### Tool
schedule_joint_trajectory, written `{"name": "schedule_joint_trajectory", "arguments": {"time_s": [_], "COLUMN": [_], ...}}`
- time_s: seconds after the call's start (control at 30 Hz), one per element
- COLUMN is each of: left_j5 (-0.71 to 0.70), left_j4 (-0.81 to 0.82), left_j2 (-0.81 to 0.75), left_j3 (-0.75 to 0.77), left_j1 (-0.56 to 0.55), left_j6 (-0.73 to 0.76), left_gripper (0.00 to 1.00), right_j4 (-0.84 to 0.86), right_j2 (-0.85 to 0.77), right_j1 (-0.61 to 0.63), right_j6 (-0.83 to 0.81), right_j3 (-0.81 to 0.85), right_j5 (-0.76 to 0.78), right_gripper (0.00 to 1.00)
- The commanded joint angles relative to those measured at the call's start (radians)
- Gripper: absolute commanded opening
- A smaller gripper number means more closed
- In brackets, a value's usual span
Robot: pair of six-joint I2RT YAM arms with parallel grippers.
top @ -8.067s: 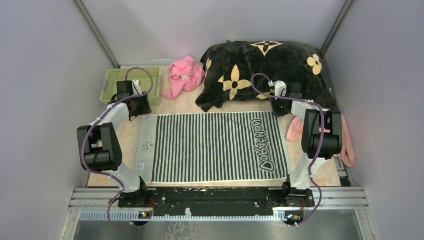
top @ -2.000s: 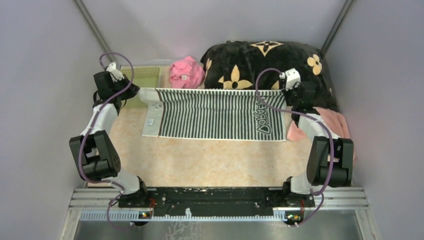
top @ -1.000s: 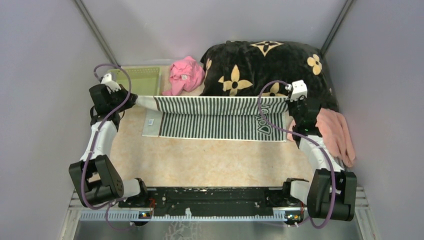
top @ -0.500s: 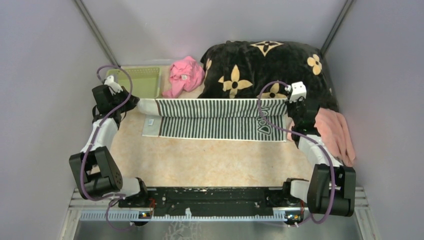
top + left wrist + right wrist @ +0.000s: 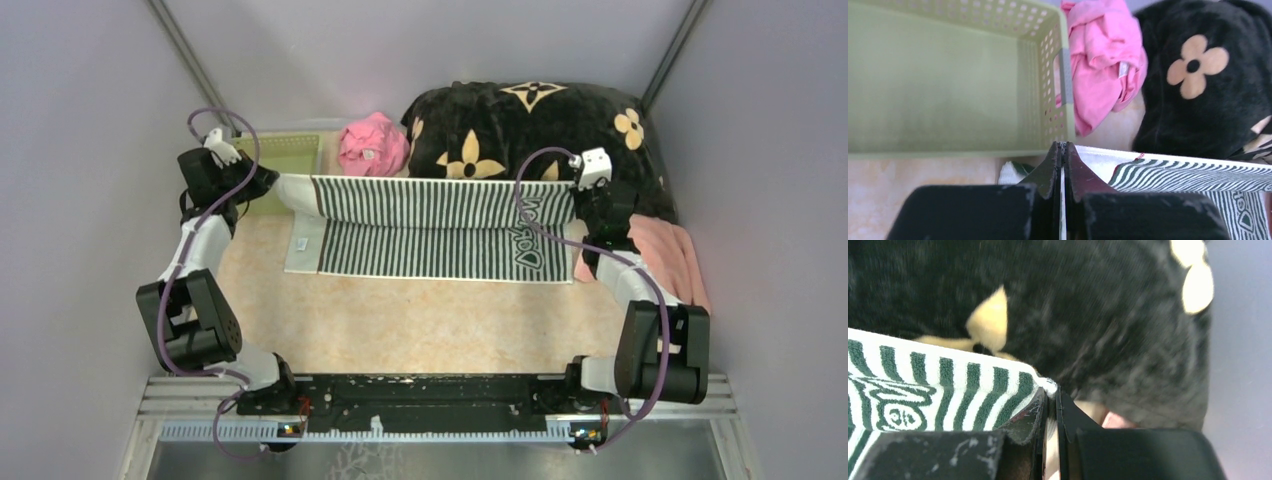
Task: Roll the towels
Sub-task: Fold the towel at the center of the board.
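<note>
The dark green towel with white stripes (image 5: 430,232) hangs stretched between both grippers, its near half resting on the table. My left gripper (image 5: 271,186) is shut on its far left corner, seen in the left wrist view as a white edge pinched at the tips (image 5: 1063,148) beside the striped cloth (image 5: 1173,172). Over at the far right corner my right gripper (image 5: 580,204) is shut on the towel (image 5: 938,382), the hem caught between the tips (image 5: 1050,396). The pale salmon towel (image 5: 672,256) lies crumpled at the right edge, behind the right arm.
A green perforated basket (image 5: 290,152) (image 5: 948,75) stands at the back left. A bright pink crumpled cloth (image 5: 372,143) (image 5: 1100,55) lies beside it. The big black blanket with tan flowers (image 5: 530,125) (image 5: 1098,305) fills the back right, just behind the held edge.
Both grippers have carried the towel's held edge towards the back of the table, so less of the striped face lies spread out. Both grippers have shut on the towel.
</note>
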Motion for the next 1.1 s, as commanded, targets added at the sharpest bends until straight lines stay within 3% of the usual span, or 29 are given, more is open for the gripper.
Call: {"name": "schedule_joint_trajectory", "arguments": {"time_s": [0.0, 0.2, 0.67, 1.07], "left_j5": [0.041, 0.06, 0.012, -0.062], "left_j4": [0.093, 0.104, 0.114, 0.057], "left_j2": [-0.001, 0.014, -0.08, -0.177], "left_j3": [0.066, 0.064, -0.124, -0.279], "left_j1": [0.014, 0.013, 0.036, 0.05], "left_j6": [-0.001, 0.008, 0.0, -0.042], "left_gripper": [0.0, 0.0, 0.0, 0.0], "right_j4": [0.122, 0.14, 0.152, -0.007], "right_j2": [0.006, 0.014, -0.103, -0.218], "right_j1": [-0.013, -0.014, -0.014, -0.012], "right_j6": [-0.037, -0.038, -0.018, 0.082], "right_j3": [0.091, 0.077, -0.122, -0.192], "right_j5": [0.006, 0.002, 0.117, 0.156], "right_gripper": [0.0, 0.0, 0.0, 0.0]}}
